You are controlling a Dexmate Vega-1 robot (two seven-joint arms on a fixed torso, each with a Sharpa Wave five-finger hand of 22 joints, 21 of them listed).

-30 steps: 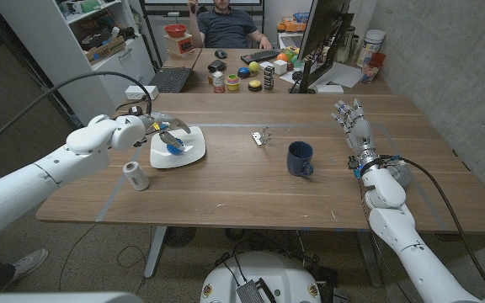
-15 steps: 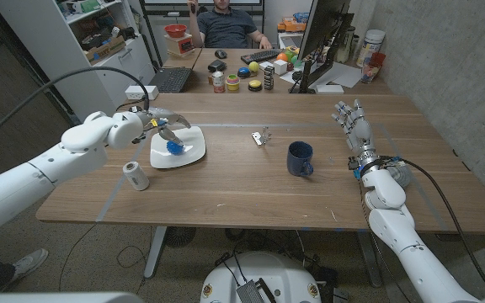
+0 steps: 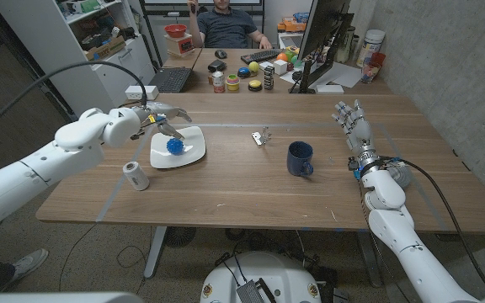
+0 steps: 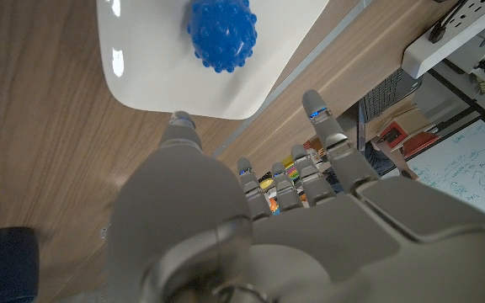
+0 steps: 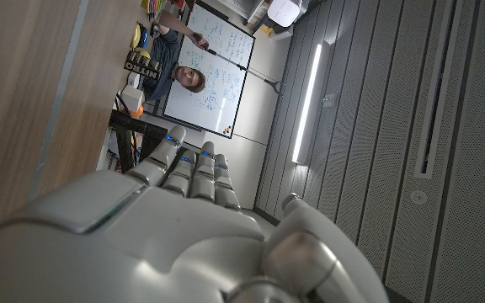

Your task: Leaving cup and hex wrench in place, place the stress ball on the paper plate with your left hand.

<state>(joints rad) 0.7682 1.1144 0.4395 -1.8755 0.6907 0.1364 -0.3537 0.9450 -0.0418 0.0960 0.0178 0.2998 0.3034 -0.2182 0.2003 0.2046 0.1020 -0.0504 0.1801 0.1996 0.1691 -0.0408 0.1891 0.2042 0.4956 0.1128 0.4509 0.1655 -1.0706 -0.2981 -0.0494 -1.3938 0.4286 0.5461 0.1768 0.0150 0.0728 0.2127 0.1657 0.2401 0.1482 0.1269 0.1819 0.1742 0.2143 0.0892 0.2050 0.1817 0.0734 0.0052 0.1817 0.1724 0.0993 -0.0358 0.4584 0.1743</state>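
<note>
Lifting away cleanly is what this step needs, I judge: the left hand [image 3: 160,118] hangs over the far-left rim of the paper plate [image 3: 190,155], fingers spread and holding nothing, so it should rise straight up and back without brushing the rim. The blue spiky stress ball [image 3: 174,146] sits on the plate, free of the fingers. Further right, the hex wrench [image 3: 262,136] and navy cup [image 3: 300,158] lie well apart from the plate. At the right edge, the right hand [image 3: 354,124] points forward, about level, fingers together, empty.
</note>
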